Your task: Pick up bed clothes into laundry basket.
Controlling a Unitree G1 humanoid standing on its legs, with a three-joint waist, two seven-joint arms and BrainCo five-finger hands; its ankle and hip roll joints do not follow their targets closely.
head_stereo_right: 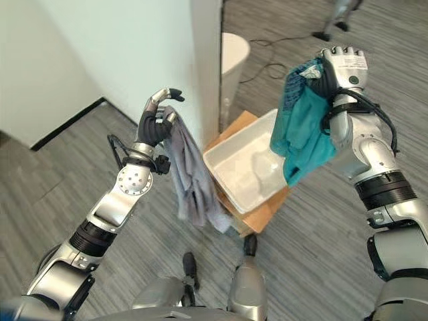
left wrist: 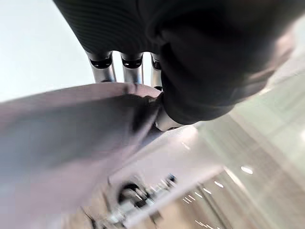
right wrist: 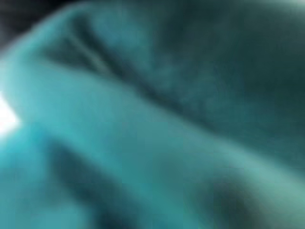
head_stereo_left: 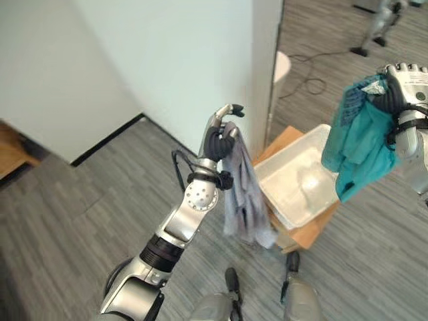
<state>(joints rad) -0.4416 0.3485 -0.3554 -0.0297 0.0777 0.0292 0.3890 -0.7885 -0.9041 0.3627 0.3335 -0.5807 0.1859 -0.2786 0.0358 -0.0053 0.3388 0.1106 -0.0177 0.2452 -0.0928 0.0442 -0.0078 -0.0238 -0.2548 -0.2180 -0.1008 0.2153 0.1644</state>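
Left eye view, open room: grey striped floor (head_stereo_left: 80,221) lies bare to the left of the raised arms; a pale wall (head_stereo_left: 167,60) ends in a corner edge just behind the left robot hand (head_stereo_left: 221,134).
Left eye view, basket: a white basket (head_stereo_left: 297,175) sits on a brown wooden stand (head_stereo_left: 314,231), between the two arms and below both.
Left eye view, left robot hand: fingers curled, pinching the top of a grey cloth (head_stereo_left: 244,194) that hangs from it, its lower end beside the basket's near rim.
Right eye view, right robot hand: the right robot hand (head_stereo_right: 340,67) is clenched round a teal cloth (head_stereo_right: 301,134), which hangs over the basket's far side.
Left wrist view: grey cloth drapes across the silver fingers (left wrist: 131,71), caught against the dark cover.
Right wrist view: teal cloth folds lie close against the camera.
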